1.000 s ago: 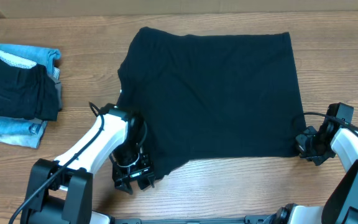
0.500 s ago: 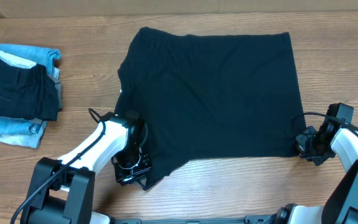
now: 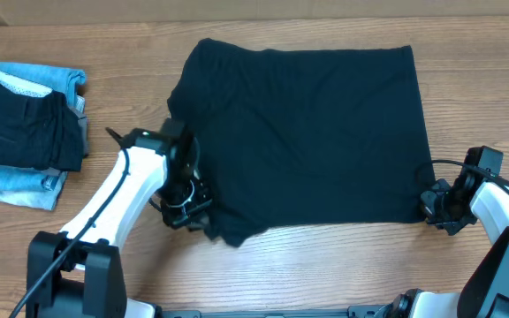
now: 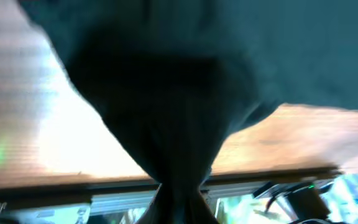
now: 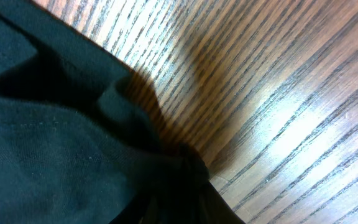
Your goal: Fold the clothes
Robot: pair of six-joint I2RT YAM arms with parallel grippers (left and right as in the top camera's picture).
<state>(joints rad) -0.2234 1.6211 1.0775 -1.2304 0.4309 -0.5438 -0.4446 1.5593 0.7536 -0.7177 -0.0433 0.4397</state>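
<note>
— Where are the tools?

— My left tool (image 3: pixel 186 212) is closed on the near-left corner of the shirt (image 3: pixel 307 132). Its wrist view is blurred, but the cloth draws into a tight neck at the bottom. My right tool (image 3: pixel 433 205) is partly open at the near-right corner, low against the counter (image 3: pixel 325 265).

— And the shirt?

— It's spread flat mid-counter. The far edge is straight, and the near edge dips to a bunched point by the left tool. Bare wood runs along the near side and to the right. A stack of denim and dark clothes (image 3: pixel 25 124) sits well apart at the left edge.
</note>
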